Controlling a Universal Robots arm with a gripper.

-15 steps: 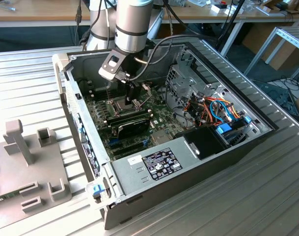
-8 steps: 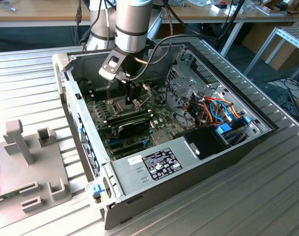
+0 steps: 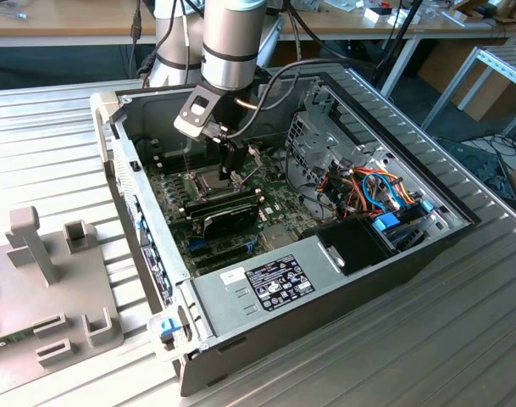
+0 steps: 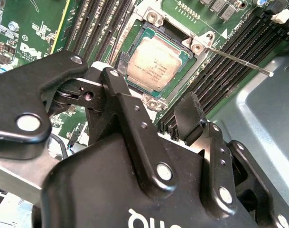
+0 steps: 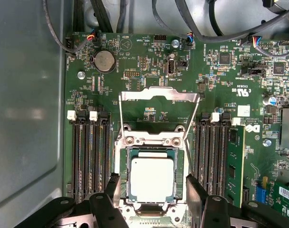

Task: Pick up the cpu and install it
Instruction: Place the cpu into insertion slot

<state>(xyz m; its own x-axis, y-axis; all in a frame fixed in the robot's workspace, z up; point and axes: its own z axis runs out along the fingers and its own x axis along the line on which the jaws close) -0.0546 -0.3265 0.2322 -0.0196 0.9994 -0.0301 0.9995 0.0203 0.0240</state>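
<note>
The cpu (image 5: pixel 151 179) is a small square chip with a dull silver top. It lies flat in the socket of the green motherboard (image 5: pixel 220 99), also seen as the cpu (image 4: pixel 153 61) in the second wrist view. My gripper (image 5: pixel 153 192) hangs just above it, open, with one black finger (image 5: pixel 113 187) on each side of the chip and a small gap to its edges. Nothing is held. The hinged socket frame (image 5: pixel 158 95) stands raised behind the chip. In the exterior view my gripper (image 3: pixel 230 170) reaches down into the open computer case (image 3: pixel 139 220).
Memory slots (image 5: pixel 89 156) flank the socket on both sides. The thin socket lever (image 4: pixel 239 59) sticks out past the slots. A black card (image 3: pixel 228 216), a drive cage (image 3: pixel 313 144), coloured cables (image 3: pixel 372 191) and the power supply (image 3: pixel 266 284) crowd the case. A grey fixture (image 3: pixel 46 288) stands on the exterior view's left.
</note>
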